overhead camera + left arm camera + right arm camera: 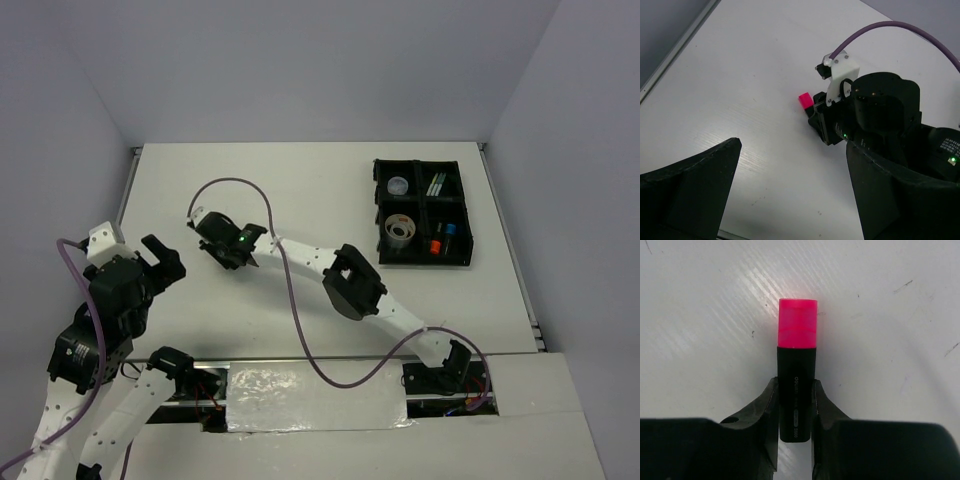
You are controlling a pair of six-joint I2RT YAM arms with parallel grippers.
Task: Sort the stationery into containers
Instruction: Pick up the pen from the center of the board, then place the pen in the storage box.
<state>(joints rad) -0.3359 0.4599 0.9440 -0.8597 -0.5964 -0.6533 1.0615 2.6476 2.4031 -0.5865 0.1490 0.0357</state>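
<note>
Right wrist cam shows the right gripper pinching the pink-capped marker by its black body, down by the white counter. Meanwhile the left gripper sits spread, holding nothing. The black tray is well apart, far right.

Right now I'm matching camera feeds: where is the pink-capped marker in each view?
Top external: not visible, hidden beneath the right gripper, left of centre.
Left wrist: the marker shows its pink cap mid-frame.
Right wrist: centre, clamped between the fingers.
Shared landmark: the right gripper holding it.
</note>
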